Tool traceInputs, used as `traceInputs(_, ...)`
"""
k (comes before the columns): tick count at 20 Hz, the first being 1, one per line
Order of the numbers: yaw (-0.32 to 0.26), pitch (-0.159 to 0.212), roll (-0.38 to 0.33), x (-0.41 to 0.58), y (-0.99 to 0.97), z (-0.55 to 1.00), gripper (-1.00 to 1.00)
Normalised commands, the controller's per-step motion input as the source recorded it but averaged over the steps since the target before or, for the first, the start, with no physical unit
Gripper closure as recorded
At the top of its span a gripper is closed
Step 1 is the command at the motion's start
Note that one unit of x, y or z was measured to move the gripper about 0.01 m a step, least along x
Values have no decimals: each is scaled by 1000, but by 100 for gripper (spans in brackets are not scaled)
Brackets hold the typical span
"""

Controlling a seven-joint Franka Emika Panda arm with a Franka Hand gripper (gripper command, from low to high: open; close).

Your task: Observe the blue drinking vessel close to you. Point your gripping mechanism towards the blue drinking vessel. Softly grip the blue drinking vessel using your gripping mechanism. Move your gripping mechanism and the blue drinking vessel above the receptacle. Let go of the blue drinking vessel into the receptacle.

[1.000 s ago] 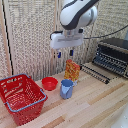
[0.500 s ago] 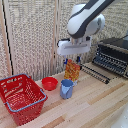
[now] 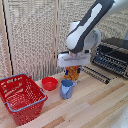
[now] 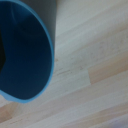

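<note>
The light-blue mug (image 3: 66, 89) stands upright on the wooden table, just to the exterior view's right of the small red bowl. My gripper (image 3: 74, 71) hangs a little above the mug, and its two dark fingers look apart and empty. In the wrist view the mug (image 4: 22, 55) fills one side, seen from above and very close; a dark fingertip shows at the left edge there. The red wire basket with a blue rim (image 3: 34, 86) stands at the exterior view's left, a short way from the mug.
A small red bowl (image 3: 49, 83) sits between basket and mug. An orange packet (image 3: 74, 75) stands behind the mug, behind my hand. A black toaster oven (image 3: 112, 55) with a rack sits at the exterior view's right. Woven screens stand behind.
My arm has come down and slightly to the exterior view's right, closer to the mug. The mug, bowl and basket have not moved.
</note>
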Motion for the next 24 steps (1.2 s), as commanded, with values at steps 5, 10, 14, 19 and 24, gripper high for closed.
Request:
traceInputs(5, -8, -4, -111, -185, -5, -510, -100)
traceInputs(10, 0, -35, -92, -142, 84, -546, -100)
traceInputs(14, -6, -35, -21, -8, 88, -286, 100)
traceInputs(19, -62, -46, 0, -16, 57, -11, 100)
traceInputs(24, -94, -82, 3, -65, 9, 273, 100)
